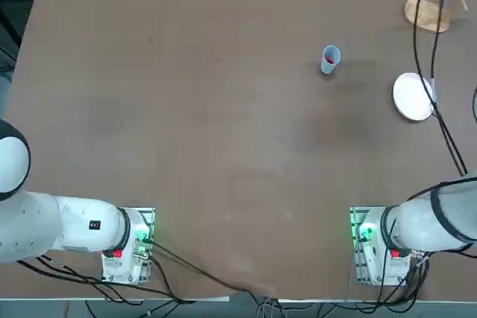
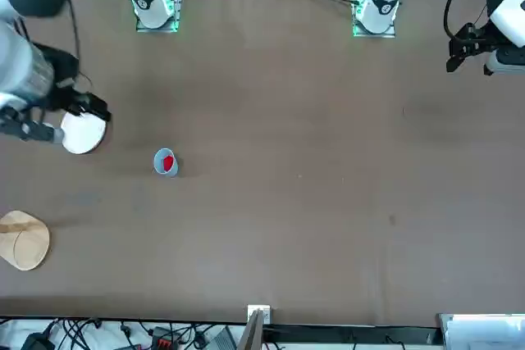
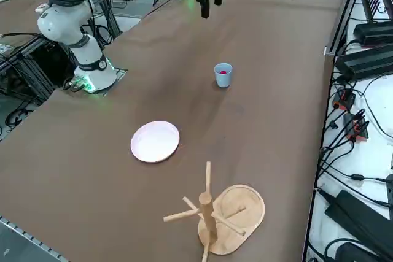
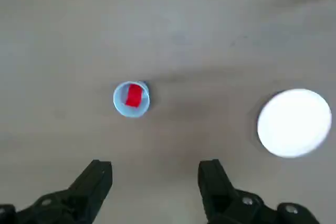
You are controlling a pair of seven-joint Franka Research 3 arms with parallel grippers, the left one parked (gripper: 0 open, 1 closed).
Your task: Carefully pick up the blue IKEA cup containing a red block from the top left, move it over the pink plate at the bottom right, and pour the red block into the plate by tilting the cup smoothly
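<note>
Brown tabletop is carrying everything. Blue cup is standing upright on its right half, red block sitting inside. Pink plate is lying to the cup's right, slightly nearer the robot; wooden stand is standing beyond the plate. Right tool is hovering above the tabletop, fingers spreading wide, gripping nothing.

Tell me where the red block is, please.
In the right side view, the red block sits inside the blue cup, beyond the pink plate.
</note>
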